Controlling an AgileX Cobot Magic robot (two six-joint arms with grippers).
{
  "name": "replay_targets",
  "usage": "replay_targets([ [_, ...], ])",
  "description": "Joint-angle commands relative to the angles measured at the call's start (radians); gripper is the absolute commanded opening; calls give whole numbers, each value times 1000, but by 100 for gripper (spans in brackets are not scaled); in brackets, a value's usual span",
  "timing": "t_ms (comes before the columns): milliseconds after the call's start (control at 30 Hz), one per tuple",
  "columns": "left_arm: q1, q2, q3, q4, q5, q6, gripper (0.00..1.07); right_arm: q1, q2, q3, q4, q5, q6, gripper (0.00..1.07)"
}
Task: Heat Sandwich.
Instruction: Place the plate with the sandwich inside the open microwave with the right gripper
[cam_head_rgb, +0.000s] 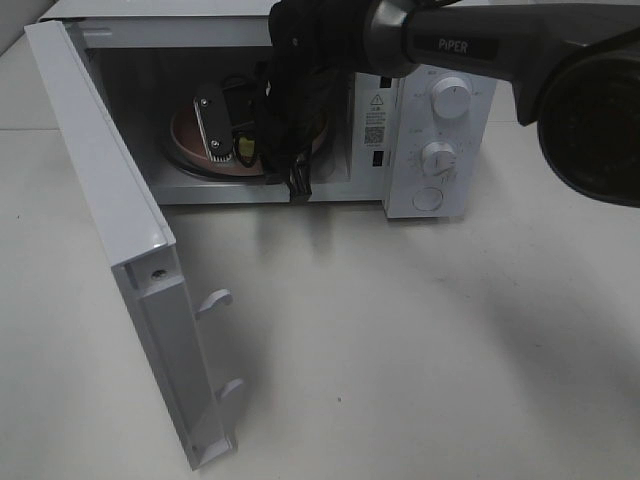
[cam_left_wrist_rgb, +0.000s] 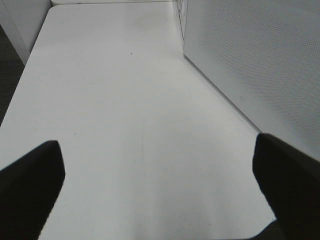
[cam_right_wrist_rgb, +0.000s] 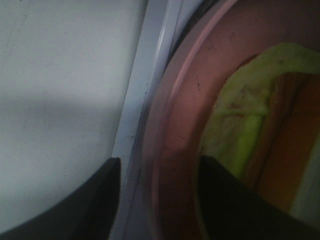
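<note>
Sandwich (cam_right_wrist_rgb: 240, 125) lies on the salmon-pink plate (cam_right_wrist_rgb: 182, 100) inside the white microwave (cam_head_rgb: 425, 150), whose door (cam_head_rgb: 100, 240) stands swung wide. Your right arm (cam_head_rgb: 480, 45) reaches into the cavity. Your right gripper (cam_right_wrist_rgb: 160, 167) has its jaws parted astride the plate's rim (one finger outside it, the other over the plate, just beside the sandwich). A strip of the microwave's sill shows between the outer finger and the rim, so it pinches nothing. Your left gripper (cam_left_wrist_rgb: 157, 150) hovers with its fingers spread wide over the white table (cam_left_wrist_rgb: 125, 75), near a white perforated panel (cam_left_wrist_rgb: 250, 50).
</note>
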Motion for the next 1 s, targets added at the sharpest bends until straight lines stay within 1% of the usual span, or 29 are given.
replay_targets([
  [33, 2, -17, 1, 0, -5, -4, 98, -2, 0, -5, -17, -5, 44, 66],
  [133, 2, -17, 1, 0, -5, -4, 98, -2, -4, -3, -17, -4, 88, 74],
  [167, 2, -17, 1, 0, -5, -4, 98, -2, -14, 13, -17, -6, 102, 77],
  [800, 2, -17, 1, 0, -5, -4, 98, -2, -76, 136, -18, -83, 114, 76],
  [900, 2, -17, 1, 0, -5, -4, 98, -2, -122, 201, -19, -132, 120, 76],
  [967, 2, -17, 1, 0, -5, -4, 98, -2, -132, 215, -20, -145, 125, 76],
  [1000, 2, -17, 1, 0, -5, -4, 98, -2, -152, 248, -25, -160, 132, 76],
])
